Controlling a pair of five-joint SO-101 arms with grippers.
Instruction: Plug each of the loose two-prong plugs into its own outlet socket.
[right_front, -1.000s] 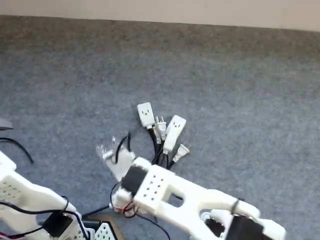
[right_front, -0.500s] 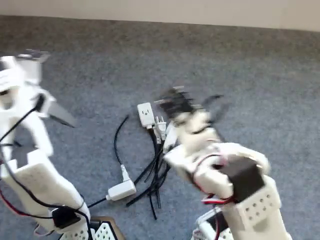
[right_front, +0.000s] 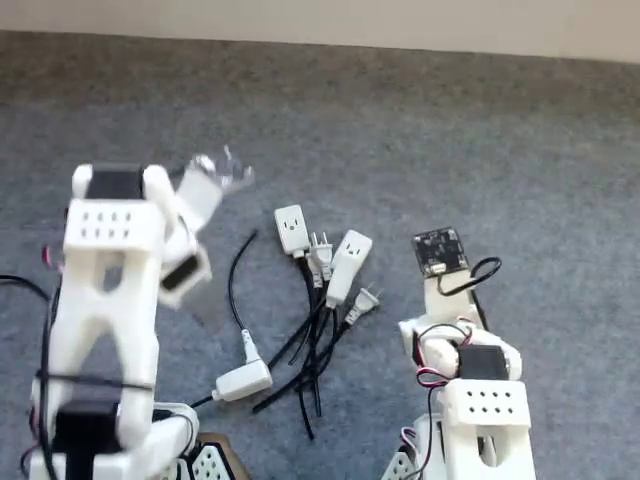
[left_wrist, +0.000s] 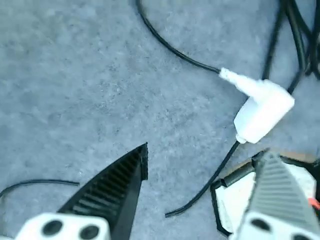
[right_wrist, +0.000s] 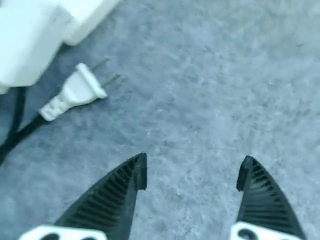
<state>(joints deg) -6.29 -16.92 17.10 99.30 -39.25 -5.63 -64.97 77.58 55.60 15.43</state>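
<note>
Two white outlet sockets (right_front: 291, 228) (right_front: 350, 257) lie on the grey carpet with a two-prong plug (right_front: 320, 250) between them. A second two-prong plug (right_front: 365, 300) (right_wrist: 77, 90) lies just in front of them. A third white socket, with a plug (right_front: 245, 378) (left_wrist: 262, 112) already in it, lies nearer the arms, with black cables at both ends. My left gripper (left_wrist: 206, 150) hangs open above bare carpet beside the third socket, holding nothing. My right gripper (right_wrist: 195, 159) is open and empty too, over carpet a short way from the second plug. The left arm (right_front: 105, 260) stands left of the cables, the right arm (right_front: 470, 380) right of them.
Black cables (right_front: 310, 350) tangle from the sockets back toward the arms. A brown and white base corner (right_front: 205, 462) (left_wrist: 240, 200) sits at the front edge near the third socket. Open carpet (right_front: 520, 170) stretches behind and to both sides.
An arm that lay low across the cables a second ago has pulled back to the right. The left arm has risen and swung inward. The third white socket now lies uncovered.
</note>
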